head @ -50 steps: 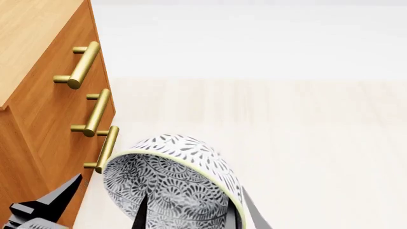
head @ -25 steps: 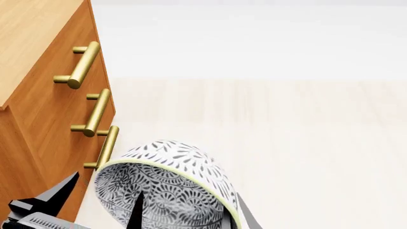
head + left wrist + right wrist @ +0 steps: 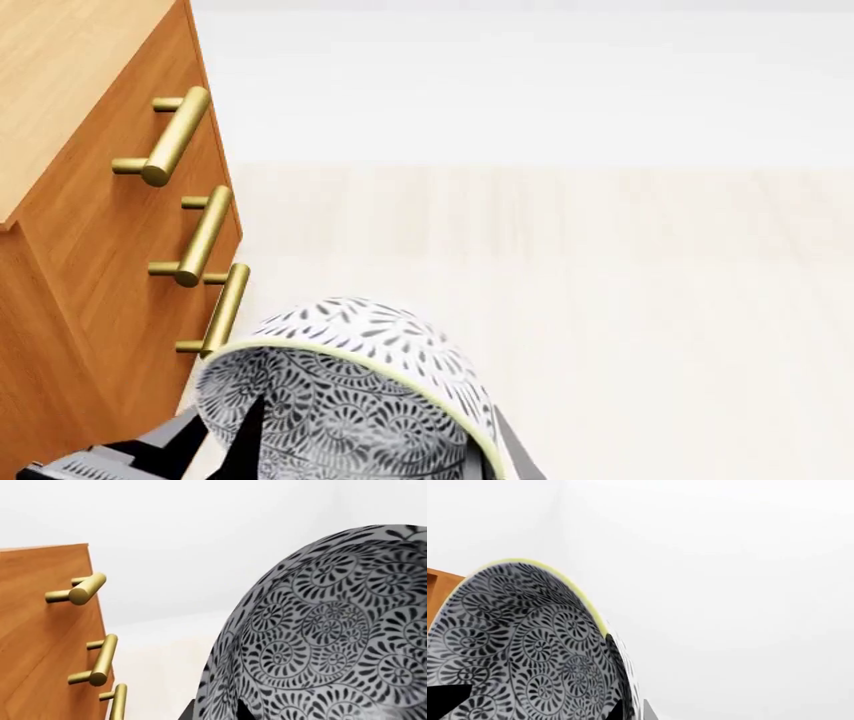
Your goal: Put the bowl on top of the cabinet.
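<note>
Low in my head view, just right of the cabinet [image 3: 94, 260], I see the bowl [image 3: 367, 385] held up in the air and tipped on its side. Its opening faces toward me and a little to my left, and its rounded underside points away, toward the pale floor [image 3: 601, 280]. The pale rim runs as a slanted arc from near the lowest brass handle [image 3: 224, 310] down to the bottom edge of the picture. The bowl has no real long axis, as it is round; the line through its centre lies nearly level instead of upright.

The bowl is beside the cabinet front, near the lowest handle, and I cannot tell if they touch. It is below the light wood top [image 3: 67, 90], not on it.

For the right gripper [image 3: 537, 712], my right wrist view shows one dark finger inside the patterned wall and another one just outside the rim, so the jaws pinch the bowl wall between them.

The left gripper [image 3: 160, 455] shows as dark and grey parts at the bottom edge, close to the bowl's rim. In my left wrist view the bowl [image 3: 333, 635] fills most of the picture, with the cabinet [image 3: 40, 645] beside it. Whether the left jaws are spread or pressed together, I cannot tell.
</note>
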You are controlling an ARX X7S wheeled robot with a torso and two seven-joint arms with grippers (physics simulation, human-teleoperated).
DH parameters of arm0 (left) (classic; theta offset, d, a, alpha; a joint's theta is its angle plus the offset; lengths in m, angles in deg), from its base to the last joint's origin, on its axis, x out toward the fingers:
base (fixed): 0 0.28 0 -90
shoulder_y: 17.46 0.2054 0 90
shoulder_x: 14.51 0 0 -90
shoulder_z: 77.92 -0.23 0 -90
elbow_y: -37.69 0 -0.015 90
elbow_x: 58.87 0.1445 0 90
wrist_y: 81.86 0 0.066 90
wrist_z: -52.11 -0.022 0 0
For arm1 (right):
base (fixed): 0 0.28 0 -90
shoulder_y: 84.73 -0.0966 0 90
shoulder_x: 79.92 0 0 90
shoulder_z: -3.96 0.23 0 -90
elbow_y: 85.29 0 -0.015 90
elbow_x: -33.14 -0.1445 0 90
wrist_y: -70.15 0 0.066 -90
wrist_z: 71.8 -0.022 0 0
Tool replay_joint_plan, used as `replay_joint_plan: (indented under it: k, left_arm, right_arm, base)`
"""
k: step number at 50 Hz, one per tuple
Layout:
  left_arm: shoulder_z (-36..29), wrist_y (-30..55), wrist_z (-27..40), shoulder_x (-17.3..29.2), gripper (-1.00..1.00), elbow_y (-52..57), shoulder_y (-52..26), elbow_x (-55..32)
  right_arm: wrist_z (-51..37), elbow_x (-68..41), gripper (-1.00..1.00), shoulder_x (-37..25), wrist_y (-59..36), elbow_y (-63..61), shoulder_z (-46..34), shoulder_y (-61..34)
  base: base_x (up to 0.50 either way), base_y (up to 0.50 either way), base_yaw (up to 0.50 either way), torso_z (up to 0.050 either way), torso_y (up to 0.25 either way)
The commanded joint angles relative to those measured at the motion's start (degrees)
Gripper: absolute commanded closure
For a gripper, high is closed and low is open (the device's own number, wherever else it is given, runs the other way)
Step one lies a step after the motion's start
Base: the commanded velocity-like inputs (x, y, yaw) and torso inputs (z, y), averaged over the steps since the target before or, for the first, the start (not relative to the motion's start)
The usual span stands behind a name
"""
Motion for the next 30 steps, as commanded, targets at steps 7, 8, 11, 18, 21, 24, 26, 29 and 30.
replay_joint_plan:
  k: [7, 8, 11, 18, 21, 24, 26, 29, 30]
  left_arm:
    - [1.1, -2.0, -1.96, 0.26, 1.0, 0.43, 0.72, 1.86]
    - [1.1, -1.94, -2.03, 0.26, 1.0, 0.42, 0.67, 1.71]
    - [1.27, -1.91, -2.07, 0.23, 1.0, 0.24, 0.62, 1.37]
    - [1.14, -0.59, -1.4, 0.18, 1.0, 1.38, 0.21, 1.01]
    - [1.0, -0.35, -1.24, 0.0, 1.0, 1.42, -0.07, 1.02]
    - [1.07, 0.42, -0.99, -0.22, 1.0, 1.76, -0.68, 0.67]
    - [0.93, 1.64, -0.76, -0.74, 1.0, 2.3, -1.78, 0.18]
    - [-0.24, 2.96, -0.5, -1.43, 1.0, 2.66, -3.09, 0.6]
    - [-0.36, 3.12, -0.48, -1.49, 1.0, 2.67, -3.24, 0.62]
  right_arm:
    - [0.56, 1.45, 1.0, 1.02, 0.61, -0.08, 1.57, 0.03]
    - [0.54, 1.43, 1.0, 1.02, 0.6, -0.11, 1.57, 0.04]
    - [0.5, 1.35, 1.0, 1.05, 0.63, 0.05, 1.61, 0.0]
    - [0.21, 1.32, 1.0, 0.89, 0.27, -0.46, 1.81, 0.17]
    - [0.3, 0.87, 1.0, 1.0, -0.01, -0.07, 1.86, -0.04]
    - [0.29, 0.02, -1.0, 0.88, -0.64, -0.32, 2.16, -0.12]
    - [0.21, -0.4, -1.0, 0.81, -0.93, -0.42, 2.36, -0.12]
    - [0.26, -0.76, -1.0, 0.64, -0.85, -0.24, 2.49, 0.02]
    - [0.22, -0.83, -1.0, 0.59, -0.96, -0.23, 2.54, 0.02]
  base:
    - [0.0, 0.0, 0.0, 0.0, 0.0]
    - [0.0, 0.0, 0.0, 0.0, 0.0]
    - [0.0, 0.0, 0.0, 0.0, 0.0]
    - [0.0, 0.0, 0.0, 0.0, 0.0]
    - [0.0, 0.0, 0.0, 0.0, 0.0]
    - [0.0, 0.0, 0.0, 0.003, 0.0]
    - [0.0, 0.0, 0.0, 0.0, 0.0]
    - [0.0, 0.0, 0.0, 0.0, 0.003]
    - [0.0, 0.0, 0.0, 0.0, 0.0]
